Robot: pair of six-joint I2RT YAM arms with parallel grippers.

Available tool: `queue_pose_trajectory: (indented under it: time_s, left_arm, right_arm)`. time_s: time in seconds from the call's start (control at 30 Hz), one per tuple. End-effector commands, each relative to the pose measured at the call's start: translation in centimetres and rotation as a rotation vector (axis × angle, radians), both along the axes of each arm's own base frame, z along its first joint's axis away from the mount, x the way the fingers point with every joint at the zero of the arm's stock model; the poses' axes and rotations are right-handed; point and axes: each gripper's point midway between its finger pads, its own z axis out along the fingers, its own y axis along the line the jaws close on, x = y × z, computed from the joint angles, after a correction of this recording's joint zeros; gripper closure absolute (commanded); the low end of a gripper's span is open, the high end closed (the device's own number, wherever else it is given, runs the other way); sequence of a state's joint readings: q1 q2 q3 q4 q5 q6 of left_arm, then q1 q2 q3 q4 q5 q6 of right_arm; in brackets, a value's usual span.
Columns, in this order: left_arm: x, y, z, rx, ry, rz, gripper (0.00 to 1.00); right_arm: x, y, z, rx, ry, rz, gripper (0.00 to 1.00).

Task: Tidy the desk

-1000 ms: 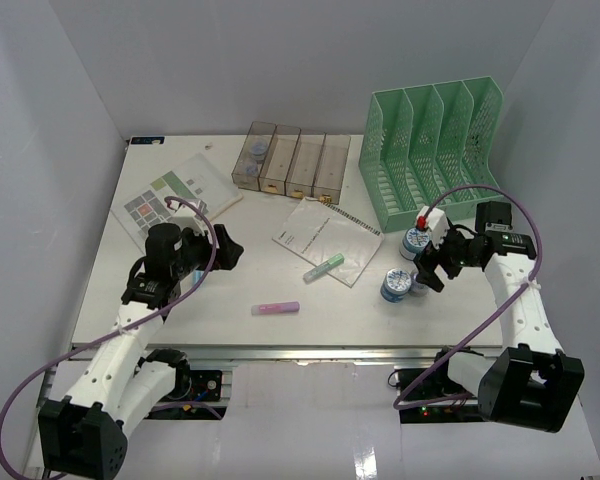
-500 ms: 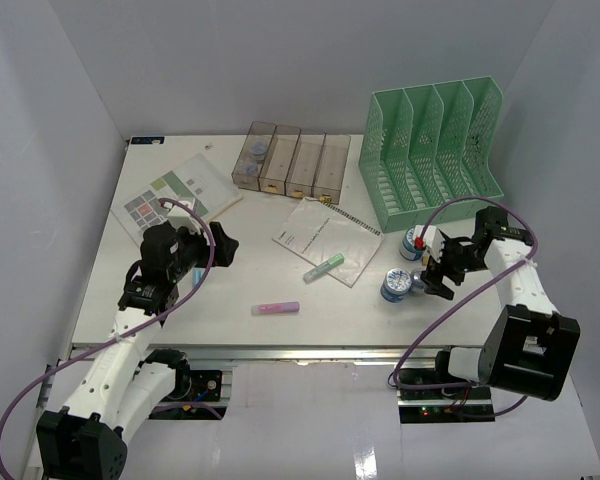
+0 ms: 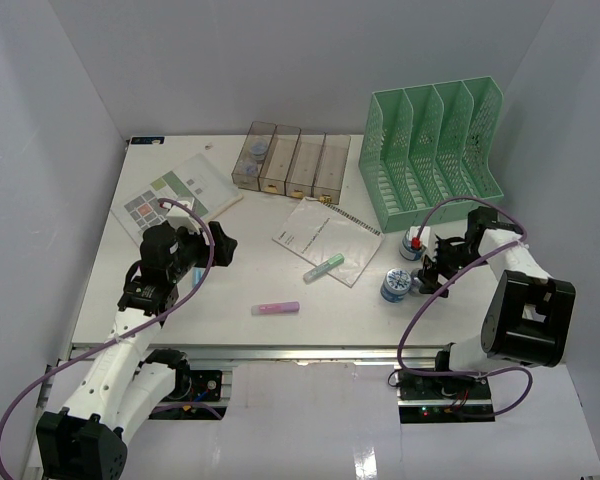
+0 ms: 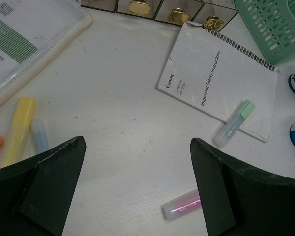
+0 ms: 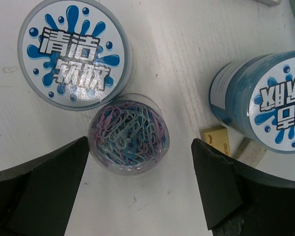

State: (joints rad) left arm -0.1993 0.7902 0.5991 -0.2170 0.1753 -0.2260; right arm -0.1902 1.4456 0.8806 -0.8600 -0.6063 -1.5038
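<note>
Right wrist view: your right gripper [image 5: 140,147] has its jaws spread wide and grips nothing. A clear tub of coloured paper clips [image 5: 129,132] sits between the two fingers right up against the left one, with a gap only on the right. A blue-labelled tub [image 5: 74,59] touches it at the upper left. A second blue-labelled tub [image 5: 265,105] stands apart at the right.

Left wrist view: your left gripper [image 4: 137,145] is likewise spread wide and empty, over a bare stretch of the desk [image 4: 128,113]. A pink highlighter [image 4: 184,204] lies beside its right finger. A green highlighter [image 4: 235,123] rests on the corner of a white booklet [image 4: 221,73]. A yellow highlighter [image 4: 18,128] lies at the left.

From the top external view, the desk spans the scene ahead of both arm bases, with its silver rail along the near edge. A green file rack [image 3: 430,150] stands at the far right, and a row of clear bins [image 3: 290,160] sits along the far edge.
</note>
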Motion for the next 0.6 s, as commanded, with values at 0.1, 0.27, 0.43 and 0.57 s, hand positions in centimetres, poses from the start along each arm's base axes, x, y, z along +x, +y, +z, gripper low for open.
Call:
queue_pose_trajectory:
  time_s: [0.1, 0.27, 0.43, 0.57]
  left_arm:
    - [0.0, -0.2, 1.3, -0.008, -0.034, -0.015, 0.02]
    - [-0.9, -2.6, 1.7, -0.065, -0.043, -0.158, 0.02]
    - [-1.6, -4.0, 2.0, -0.114, -0.034, -0.239, 0.02]
    - [-2.6, -6.3, 3.1, -0.239, -0.038, -0.349, 0.02]
  right_arm:
    - [-0.1, 1.6, -0.5, 0.047, -0.034, 0.074, 0.05]
    - [-0.4, 1.8, -1.3, 0.046, -0.028, 0.086, 0.07]
    - [-0.6, 1.5, -1.4, 0.025, -0.032, 0.088, 0.25]
    - [-0.8, 1.3, -0.7, 0.004, -0.064, 0.084, 0.51]
